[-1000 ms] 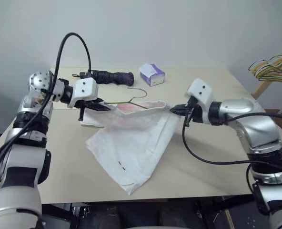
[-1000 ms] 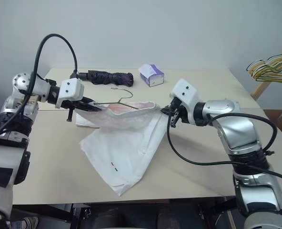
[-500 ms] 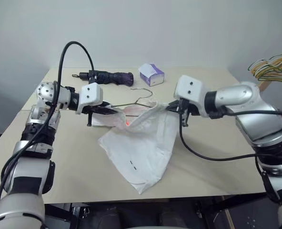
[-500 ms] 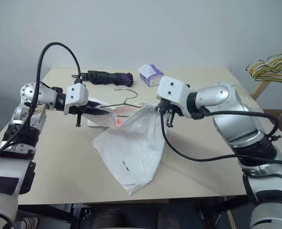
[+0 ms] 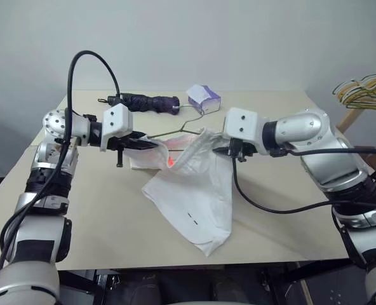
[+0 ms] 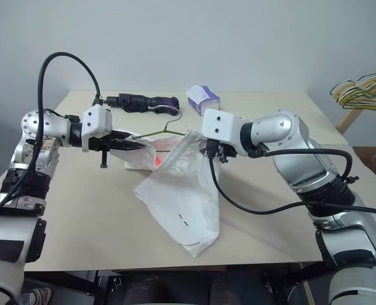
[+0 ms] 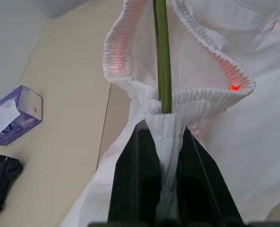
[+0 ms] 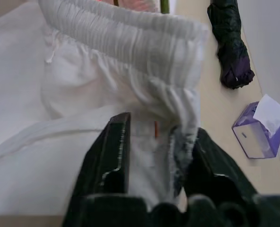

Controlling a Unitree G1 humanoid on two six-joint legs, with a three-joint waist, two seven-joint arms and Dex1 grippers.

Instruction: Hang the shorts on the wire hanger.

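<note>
The white shorts (image 5: 191, 190) hang from their elastic waistband above the beige table (image 5: 93, 210), the legs trailing down onto it. The thin olive-green wire hanger (image 5: 175, 131) runs inside the waistband opening, its hook (image 5: 197, 121) pointing toward the table's back. My left gripper (image 5: 151, 145) is shut on the bunched waistband (image 7: 130, 47) together with the hanger's wire (image 7: 162, 56). My right gripper (image 5: 221, 151) is at the waistband's other end; its fingers (image 8: 114, 142) stand apart, with the waistband lying against one of them and cloth in the gap.
A folded dark umbrella (image 5: 147, 101) and a white-and-purple tissue box (image 5: 204, 98) lie at the back of the table. A bunch of yellow and green hangers (image 5: 362, 89) hangs off to the right, beyond the table's edge.
My right gripper has moved left toward the left one and its fingers have parted from the waistband. The stretched waistband has slackened and bunched, and the shorts hang further right.
</note>
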